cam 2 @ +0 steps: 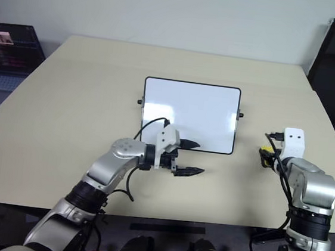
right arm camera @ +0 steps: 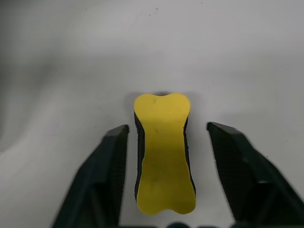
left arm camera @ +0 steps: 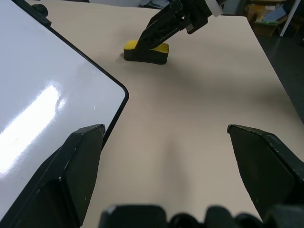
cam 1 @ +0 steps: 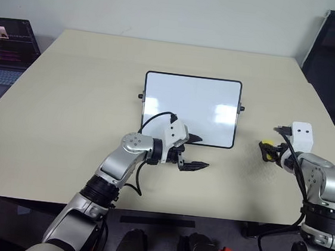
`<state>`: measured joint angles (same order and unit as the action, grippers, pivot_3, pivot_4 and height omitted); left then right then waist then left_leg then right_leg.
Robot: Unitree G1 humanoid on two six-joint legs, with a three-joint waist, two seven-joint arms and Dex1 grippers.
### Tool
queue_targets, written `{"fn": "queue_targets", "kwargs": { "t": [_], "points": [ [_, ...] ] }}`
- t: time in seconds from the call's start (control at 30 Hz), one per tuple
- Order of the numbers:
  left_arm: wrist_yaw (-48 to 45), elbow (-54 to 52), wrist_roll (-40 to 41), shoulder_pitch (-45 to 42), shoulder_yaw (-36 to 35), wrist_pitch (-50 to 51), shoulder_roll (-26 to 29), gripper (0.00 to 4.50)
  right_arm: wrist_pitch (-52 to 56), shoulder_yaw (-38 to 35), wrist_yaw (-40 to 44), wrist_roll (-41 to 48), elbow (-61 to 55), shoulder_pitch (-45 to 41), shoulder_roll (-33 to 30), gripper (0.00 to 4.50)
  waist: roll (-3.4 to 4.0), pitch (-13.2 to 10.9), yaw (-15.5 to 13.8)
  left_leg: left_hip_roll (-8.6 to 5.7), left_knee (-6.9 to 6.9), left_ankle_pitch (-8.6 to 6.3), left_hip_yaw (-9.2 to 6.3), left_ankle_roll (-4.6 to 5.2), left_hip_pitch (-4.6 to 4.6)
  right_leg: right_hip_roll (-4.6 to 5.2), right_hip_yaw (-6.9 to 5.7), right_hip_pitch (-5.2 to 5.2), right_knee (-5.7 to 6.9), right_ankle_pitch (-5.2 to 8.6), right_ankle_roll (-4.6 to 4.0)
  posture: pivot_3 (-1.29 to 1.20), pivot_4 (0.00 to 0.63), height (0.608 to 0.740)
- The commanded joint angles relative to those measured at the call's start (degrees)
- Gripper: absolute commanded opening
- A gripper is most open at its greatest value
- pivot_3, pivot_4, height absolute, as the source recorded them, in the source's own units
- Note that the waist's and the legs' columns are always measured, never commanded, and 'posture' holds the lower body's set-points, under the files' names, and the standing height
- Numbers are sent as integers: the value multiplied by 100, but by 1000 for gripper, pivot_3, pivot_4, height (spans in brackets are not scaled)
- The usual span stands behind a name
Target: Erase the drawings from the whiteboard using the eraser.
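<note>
**Eraser lying between the open right fingers, board reading clean**

I am seeing the right gripper (right arm camera: 166,156) standing spread, fingers apart on either side of the yellow eraser (right arm camera: 164,152) and not touching it. The eraser is lying flat on the tan table (cam 1: 66,121), yellow face up, black underside down, lengthways between the fingers.

The left gripper (cam 1: 193,151) is hanging open and empty, one finger over the whiteboard's (cam 1: 190,107) near corner, the other over bare table beside it. The eraser is sitting well off beyond that corner.

I am judging that the wiping is done and the eraser is being set down; the other reading is a pick-up about to begin. Next move calls for lifting the right gripper straight away without nudging the eraser.

I am finding no drawings on the board; glare patches are covering part of its surface, so faint marks there could be escaping me.
</note>
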<state>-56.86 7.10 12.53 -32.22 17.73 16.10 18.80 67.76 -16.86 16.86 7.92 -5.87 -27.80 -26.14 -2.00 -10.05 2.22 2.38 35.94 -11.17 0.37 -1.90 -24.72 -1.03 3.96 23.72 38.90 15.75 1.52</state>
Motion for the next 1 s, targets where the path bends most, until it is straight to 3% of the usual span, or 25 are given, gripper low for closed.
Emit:
{"fn": "queue_targets", "kwargs": {
  "t": [0.03, 0.07, 0.2, 0.4, 0.63, 0.77, 1.0],
  "points": [
    [30, -227, 28, -65, -97, -12, -29, 4500, -156, -57, -50, 47, -24, -85, -145, 4285, 0, 0, 0, 0, 0, 0, 0, 0, 0, 0, 1, 0, 0, 0, 0, 0, 150, 740],
    [30, -225, 28, -70, -96, -11, -33, 4500, -157, -67, -62, 54, -19, -91, -149, 4472, 0, 0, 0, 0, 0, 0, 0, 0, 0, 0, 0, 0, 0, 0, 0, 0, 150, 740],
    [34, -232, 39, -77, -103, 9, -41, 4500, -113, -144, -128, 88, -73, -106, -164, 4472, 0, 0, 0, 0, 0, 0, 0, 0, 0, 0, 0, 0, 1, 0, 0, 0, 150, 740],
    [608, -613, 111, 158, -683, 475, 221, 4500, -333, -589, -588, 91, -675, -220, 50, 4472, 1, -1, 22, 2, 0, 0, 1, 0, 0, -1, 2, 1, 3, 0, 0, 0, 150, 740],
    [2406, -476, -310, 330, -1720, 431, 229, 4500, -1709, -608, -1036, -77, -898, 39, 391, 4472, 1, -1, 43, 8, 4, 0, -2, 0, 2, 0, 0, -3, 4, -1, 1, 0, 150, 740],
    [3677, -165, -819, 544, -2277, -14, 252, 4500, -3065, -693, -1425, -323, -874, 717, 645, 4472, 1, 0, -4, 10, 2, 0, -2, 0, 1, 6, 1, -4, 1, -1, 4, 0, 150, 740],
    [4362, -110, -1184, 1127, -2533, -396, 347, 4500, -4370, -426, -1761, -552, -853, 1648, 1079, 4472, 2, 0, -17, 21, 4, 0, 1, -1, 2, 13, 2, -4, 6, -3, 7, 0, 150, 740]
  ]
}}
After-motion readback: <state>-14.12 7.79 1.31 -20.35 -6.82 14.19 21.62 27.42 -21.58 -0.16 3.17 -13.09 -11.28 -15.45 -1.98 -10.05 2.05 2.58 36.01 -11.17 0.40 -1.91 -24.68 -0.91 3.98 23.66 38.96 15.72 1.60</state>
